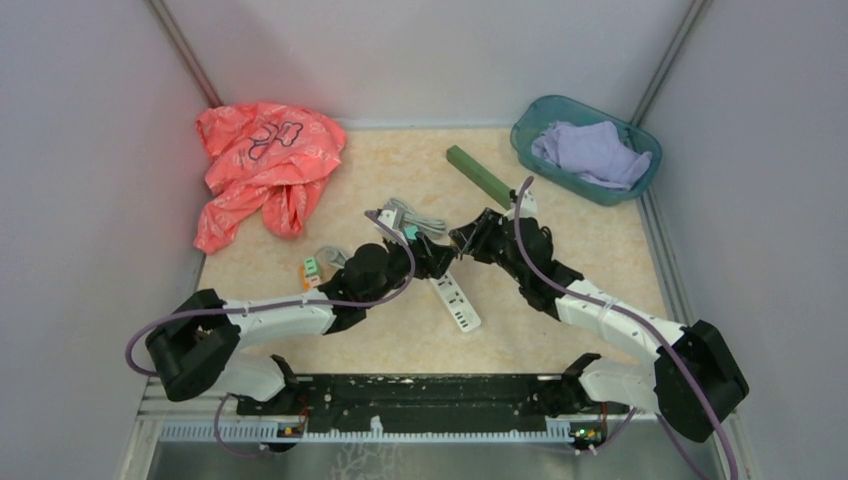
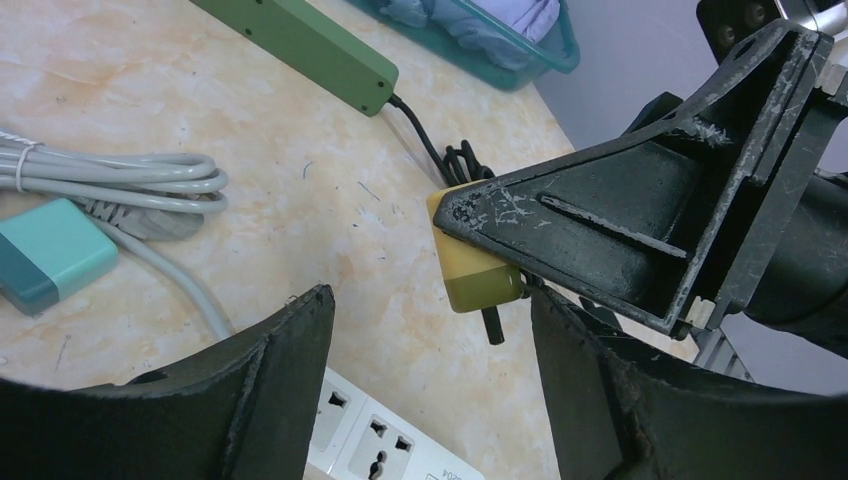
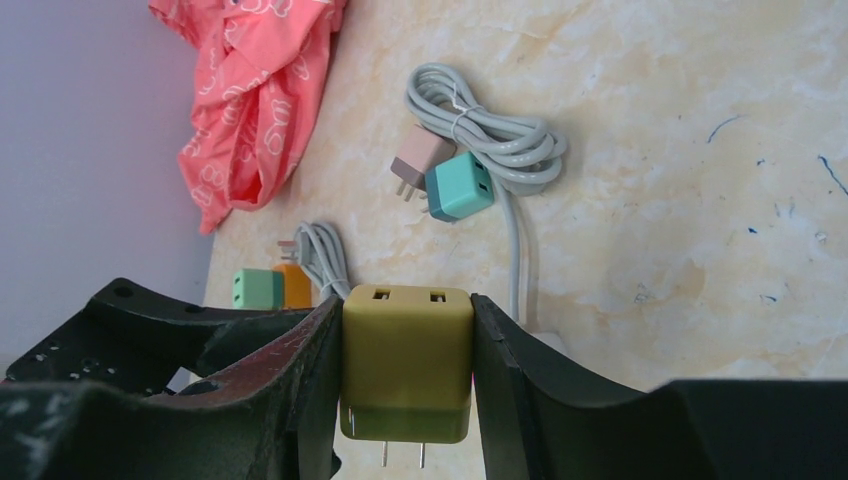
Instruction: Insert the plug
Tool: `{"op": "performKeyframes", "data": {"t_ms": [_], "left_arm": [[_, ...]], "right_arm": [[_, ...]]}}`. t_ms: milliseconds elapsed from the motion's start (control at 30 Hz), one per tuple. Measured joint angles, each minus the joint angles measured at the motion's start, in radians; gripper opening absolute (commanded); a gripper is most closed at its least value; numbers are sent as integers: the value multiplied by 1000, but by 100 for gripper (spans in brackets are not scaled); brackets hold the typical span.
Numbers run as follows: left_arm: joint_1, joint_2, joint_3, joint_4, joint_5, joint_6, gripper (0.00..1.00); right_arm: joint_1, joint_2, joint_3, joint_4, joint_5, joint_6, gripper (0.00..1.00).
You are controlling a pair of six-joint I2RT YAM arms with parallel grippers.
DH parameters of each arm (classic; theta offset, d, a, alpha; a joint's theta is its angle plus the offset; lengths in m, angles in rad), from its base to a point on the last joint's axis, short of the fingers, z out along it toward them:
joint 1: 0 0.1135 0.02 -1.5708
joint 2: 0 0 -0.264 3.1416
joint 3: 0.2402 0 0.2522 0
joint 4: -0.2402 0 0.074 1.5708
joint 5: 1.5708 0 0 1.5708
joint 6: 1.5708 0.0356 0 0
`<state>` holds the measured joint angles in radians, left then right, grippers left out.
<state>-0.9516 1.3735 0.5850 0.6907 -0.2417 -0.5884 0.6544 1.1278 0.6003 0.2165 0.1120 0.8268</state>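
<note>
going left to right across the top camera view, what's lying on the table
pink cloth → green and orange adapters → grey cable bundle → green power strip → teal basket

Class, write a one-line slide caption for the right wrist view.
Right gripper clamps a yellow plug, prongs down, over the table.

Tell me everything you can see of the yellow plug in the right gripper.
The yellow plug is a boxy, rounded-cornered adapter, apparently matte plastic, mustard with a darker olive band at the pronged end. Two thin metal prongs stick out of that end; the opposite face has two small slots. The right gripper clamps its two sides. It hangs above the table, not yet in the white power strip.
</note>
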Motion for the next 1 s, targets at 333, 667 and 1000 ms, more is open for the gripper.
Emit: {"op": "performKeyframes", "data": {"t_ms": [333,667,1000], "left_arm": [[-6,48,0,83,-19,16,74],[-17,120,9,148,-5,27,44],[-21,121,-29,228,26,52,3]], "right_arm": [[0,-9,-26,56,-3,66,29],[0,-6,-77,121,-16,100,31],[0,-9,-112,181,-53,93,42]]}}
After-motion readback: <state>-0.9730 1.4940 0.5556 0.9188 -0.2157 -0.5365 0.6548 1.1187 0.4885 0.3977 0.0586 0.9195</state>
